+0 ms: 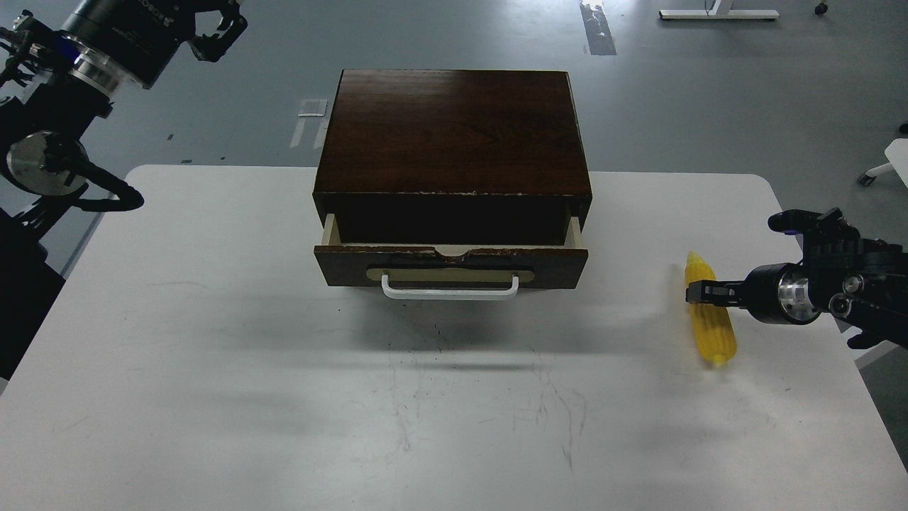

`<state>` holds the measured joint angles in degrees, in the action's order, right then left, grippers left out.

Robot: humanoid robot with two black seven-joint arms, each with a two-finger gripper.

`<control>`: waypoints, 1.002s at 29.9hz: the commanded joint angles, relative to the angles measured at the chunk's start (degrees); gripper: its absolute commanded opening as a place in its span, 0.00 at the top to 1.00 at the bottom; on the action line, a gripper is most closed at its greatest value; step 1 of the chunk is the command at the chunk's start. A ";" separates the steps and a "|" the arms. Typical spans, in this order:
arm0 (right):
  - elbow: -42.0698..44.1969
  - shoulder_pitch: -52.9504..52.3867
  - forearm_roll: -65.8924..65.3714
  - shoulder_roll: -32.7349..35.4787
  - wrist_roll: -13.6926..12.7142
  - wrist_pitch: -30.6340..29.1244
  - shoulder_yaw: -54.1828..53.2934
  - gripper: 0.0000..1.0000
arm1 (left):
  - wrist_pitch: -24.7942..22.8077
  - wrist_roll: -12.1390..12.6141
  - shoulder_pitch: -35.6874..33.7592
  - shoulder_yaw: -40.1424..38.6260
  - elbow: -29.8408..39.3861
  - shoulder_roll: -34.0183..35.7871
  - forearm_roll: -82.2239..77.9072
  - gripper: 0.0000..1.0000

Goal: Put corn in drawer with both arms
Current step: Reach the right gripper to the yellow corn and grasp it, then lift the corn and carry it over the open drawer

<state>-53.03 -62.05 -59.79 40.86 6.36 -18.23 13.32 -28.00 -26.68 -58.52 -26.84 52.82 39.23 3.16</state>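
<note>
1. One broad white matt table (213, 341) bears everything; its top is scuffed with fine dark scratches.
2. The dark-brown wooden drawer (451, 264), with white bar handle (450, 289) on a brass-coloured plate, stands partly pulled out of its glossy dark wood box (452, 131), gap narrow.
3. The left gripper (216, 32) hangs high and far off, claws parted, holding nothing.
4. The slim bright yellow ribbed corn (711, 321) lies near the table's right edge, long axis running away from me; the right gripper (699, 292) crosses its middle from the right; whether clamped I cannot tell.
</note>
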 commanded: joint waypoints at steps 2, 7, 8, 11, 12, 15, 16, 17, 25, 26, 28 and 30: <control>-1.36 -8.58 0.37 3.42 0.84 2.06 -0.31 0.98 | 0.00 0.66 -0.02 0.12 0.00 0.23 -0.87 0.02; -7.06 -19.74 -0.24 5.10 1.72 2.06 -0.31 1.00 | 0.00 0.75 0.07 0.65 0.00 0.40 -1.06 0.02; -8.04 -21.25 -0.33 5.10 1.72 2.24 -0.40 1.00 | 0.00 0.75 0.07 0.65 0.00 0.49 -1.06 0.02; -13.14 -28.90 -3.56 4.66 1.63 2.15 0.04 1.00 | 0.00 0.75 0.07 0.65 0.00 0.49 -0.97 0.02; -14.02 -30.05 -5.49 4.58 1.63 2.15 -0.04 1.00 | 0.00 0.75 0.07 0.65 0.00 0.58 -0.97 0.02; -17.36 -33.91 -18.12 2.48 1.81 2.24 -0.31 1.00 | 0.00 0.66 0.07 0.56 0.00 0.67 -0.97 0.02; -18.41 -34.88 -21.74 0.64 2.16 2.15 -0.31 1.00 | 0.00 0.66 0.16 0.56 0.00 0.84 -0.97 0.02; -18.86 -35.24 -23.08 -0.42 2.34 2.24 -0.31 1.00 | 0.00 0.66 0.16 0.56 0.00 1.02 -0.97 0.02; -20.79 -38.58 -35.75 -11.51 4.27 2.68 -0.31 1.00 | 0.00 0.58 0.25 0.56 0.00 1.99 -0.97 0.02; -20.97 -38.50 -38.10 -13.34 4.71 3.03 -0.31 1.00 | 0.00 0.49 0.60 0.56 0.00 2.25 -0.97 0.02; -20.97 -37.79 -41.97 -16.42 5.24 4.08 -0.13 1.00 | 0.00 0.40 0.95 0.56 0.00 2.51 -0.97 0.02; -20.97 -36.22 -46.19 -19.93 6.46 5.83 0.30 1.00 | 0.00 0.40 1.39 0.56 0.00 2.69 -0.97 0.02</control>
<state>-73.98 -99.98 -100.55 25.34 11.47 -14.37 13.12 -28.00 -26.24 -57.65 -26.28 52.83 41.60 2.20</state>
